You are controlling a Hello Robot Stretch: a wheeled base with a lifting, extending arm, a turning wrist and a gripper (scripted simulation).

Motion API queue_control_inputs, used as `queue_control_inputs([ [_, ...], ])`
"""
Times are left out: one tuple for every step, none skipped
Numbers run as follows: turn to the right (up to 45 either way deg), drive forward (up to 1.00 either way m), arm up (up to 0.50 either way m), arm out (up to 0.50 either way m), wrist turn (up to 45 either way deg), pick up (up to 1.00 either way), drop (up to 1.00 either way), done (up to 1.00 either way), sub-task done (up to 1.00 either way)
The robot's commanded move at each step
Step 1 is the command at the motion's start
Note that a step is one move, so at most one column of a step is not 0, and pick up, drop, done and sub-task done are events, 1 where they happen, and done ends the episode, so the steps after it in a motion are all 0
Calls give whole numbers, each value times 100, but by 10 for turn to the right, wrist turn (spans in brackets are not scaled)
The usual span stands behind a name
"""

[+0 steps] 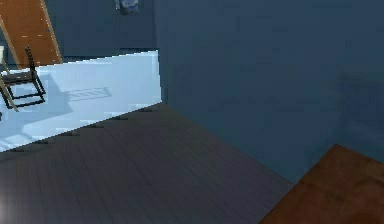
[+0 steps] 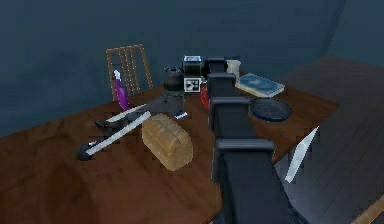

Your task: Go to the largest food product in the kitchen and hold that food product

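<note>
A brown bread loaf (image 2: 167, 140) lies on a wooden table (image 2: 60, 160) in the arm side view, left of the arm's dark bar (image 2: 240, 150). The arm reaches out over the table. At its far end stand white squares with black marks, and left of them is the gripper (image 2: 173, 84), beyond the loaf's far end. Table things lie at and behind it, so I cannot tell whether it holds anything.
On the table are a purple bottle (image 2: 120, 93), a book (image 2: 259, 83), a dark round dish (image 2: 268, 108) and a white blade-like thing (image 2: 300, 156); behind the table is a slatted chair back. Ahead are dark floor, a pale, brightly lit stretch of floor, a chair (image 1: 22, 80), a blue wall and the table's corner (image 1: 340, 190).
</note>
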Motion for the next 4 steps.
queue_control_inputs([
  [0, 0, 0, 0, 450, 0, 0, 0, 0],
  [0, 0, 0, 0, 270, 0, 0, 0, 0],
  [0, 0, -24, 0, 0, 0, 0, 0, 0],
  [0, 0, 0, 0, 0, 100, 0, 0, 0],
])
